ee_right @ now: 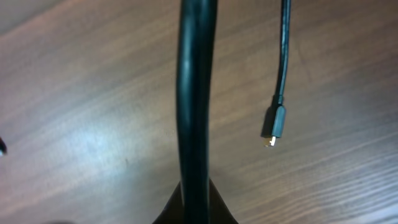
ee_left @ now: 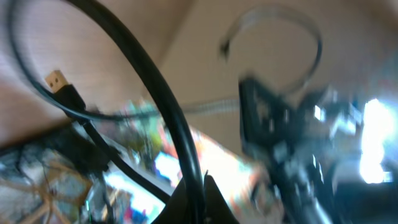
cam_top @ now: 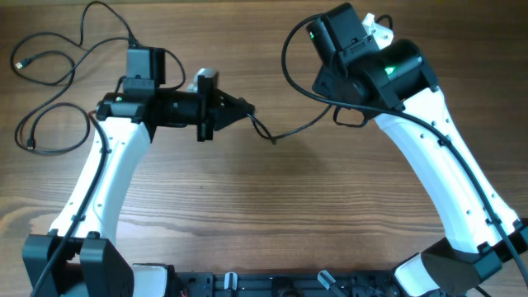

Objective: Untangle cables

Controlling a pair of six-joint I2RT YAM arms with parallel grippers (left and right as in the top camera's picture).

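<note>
A thin black cable [cam_top: 301,128] runs across the middle of the wooden table from my left gripper [cam_top: 247,110] toward the right arm. My left gripper is shut on a black cable [ee_left: 168,106]; the left wrist view is blurred and shows a gold-tipped plug [ee_left: 57,79] at the upper left. My right gripper [ee_right: 198,208] is shut on a black cable [ee_right: 198,93] well above the table. A loose gold-tipped plug end [ee_right: 273,127] lies below it. Overhead, the right jaws are hidden under their own arm. More thin cable [cam_top: 49,107] loops at the far left.
The left arm [cam_top: 107,173] reaches in from the bottom left and the right arm [cam_top: 437,165] from the bottom right. A thicker black wire [cam_top: 287,58] arcs off the right wrist. The far-left loops end in small plugs [cam_top: 18,64].
</note>
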